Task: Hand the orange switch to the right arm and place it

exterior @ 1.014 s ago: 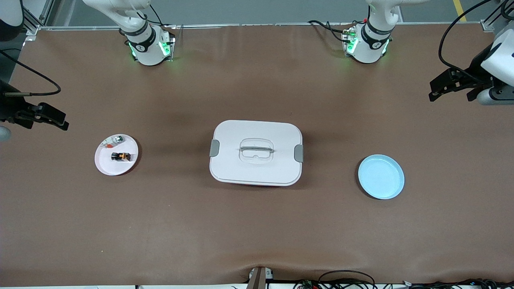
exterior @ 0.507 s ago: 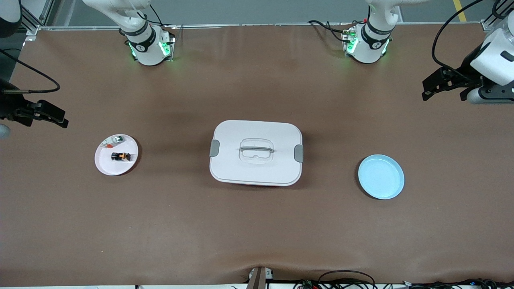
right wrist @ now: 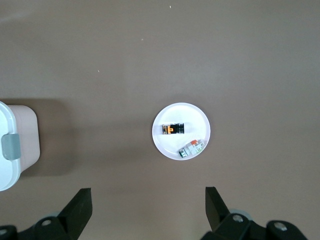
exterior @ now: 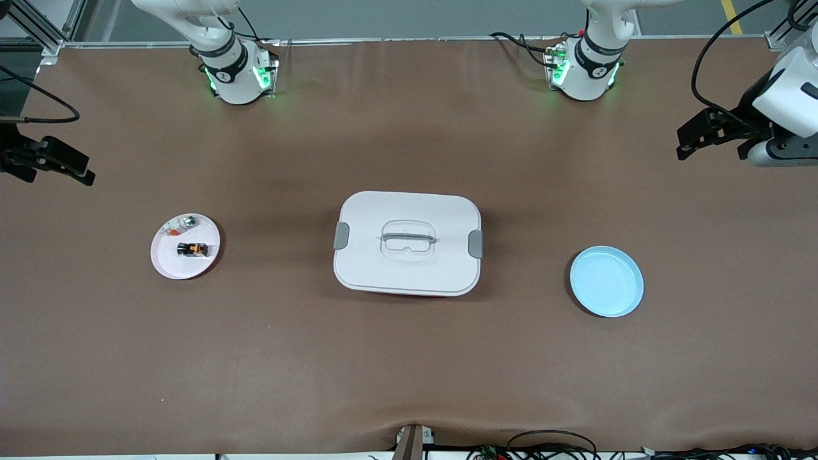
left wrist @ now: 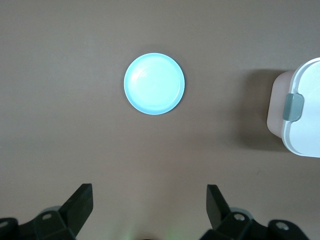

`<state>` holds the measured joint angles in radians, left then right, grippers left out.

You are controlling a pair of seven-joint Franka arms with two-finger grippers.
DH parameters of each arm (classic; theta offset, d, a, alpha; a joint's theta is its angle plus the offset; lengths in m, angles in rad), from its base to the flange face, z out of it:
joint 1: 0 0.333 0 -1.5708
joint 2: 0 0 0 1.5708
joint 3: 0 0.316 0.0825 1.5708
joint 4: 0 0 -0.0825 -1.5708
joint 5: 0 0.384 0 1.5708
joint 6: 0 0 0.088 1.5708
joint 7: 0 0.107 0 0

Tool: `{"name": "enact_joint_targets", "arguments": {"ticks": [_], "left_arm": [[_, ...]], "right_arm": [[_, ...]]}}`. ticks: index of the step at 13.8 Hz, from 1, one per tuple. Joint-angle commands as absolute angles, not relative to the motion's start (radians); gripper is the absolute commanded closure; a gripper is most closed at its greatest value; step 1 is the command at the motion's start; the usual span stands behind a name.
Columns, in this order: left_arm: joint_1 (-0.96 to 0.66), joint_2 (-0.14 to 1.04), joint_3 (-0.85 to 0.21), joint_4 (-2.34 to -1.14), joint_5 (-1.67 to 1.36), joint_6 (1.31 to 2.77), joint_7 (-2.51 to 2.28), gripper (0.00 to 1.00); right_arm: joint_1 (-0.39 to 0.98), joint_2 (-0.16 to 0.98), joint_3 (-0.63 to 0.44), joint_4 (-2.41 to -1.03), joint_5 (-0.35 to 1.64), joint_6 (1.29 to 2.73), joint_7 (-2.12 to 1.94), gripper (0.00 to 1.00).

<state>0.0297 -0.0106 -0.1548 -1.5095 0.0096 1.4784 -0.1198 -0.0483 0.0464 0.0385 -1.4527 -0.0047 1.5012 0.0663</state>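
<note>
White plate [exterior: 167,265]: we see it toward the right arm's end of the table; holds two small parts.
Orange switch [exterior: 193,248]: lies flat in the white plate, near its middle, w/ nothing gripping it; also clear in the right wrist view [right wrist: 173,129].
Pale part [exterior: 180,223]: clear-and-green piece w/ a red-orange bit, in the same plate by the rim, farther from the front camera than the switch, close to it but not touching.
Blue plate [exterior: 607,282]: toward the left arm's end; we see nothing in it.
White box [exterior: 408,243]: mid-table between the two plates; lid on, grey latch at each short end, handle recessed in the top. Contents hidden.
Right gripper [exterior: 56,165]: up over bare table at the right arm's end, apart from the white plate; fingers [right wrist: 80,206] spread wide, holding nothing.
Left gripper [exterior: 706,132]: over bare table at the left arm's end, apart from the blue plate; fingers [left wrist: 82,199] spread wide, nothing btwn them.
</note>
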Motion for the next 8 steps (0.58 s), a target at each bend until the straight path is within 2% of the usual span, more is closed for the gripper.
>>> {"name": "enact_joint_targets", "arguments": {"ticks": [1,8], "left_arm": [[0.032,-0.017,-0.158,-1.509,0.026,1.456,-0.117,0.00],[0.034,-0.017,-0.158,-1.511,0.028,1.450,-0.114,0.00]], "right_arm": [[-0.061,-0.079,0.032,-1.638,0.015,1.587,0.075,0.00],[-0.081,-0.089,0.029,-1.624,0.028,1.539,0.058,0.00]]}}
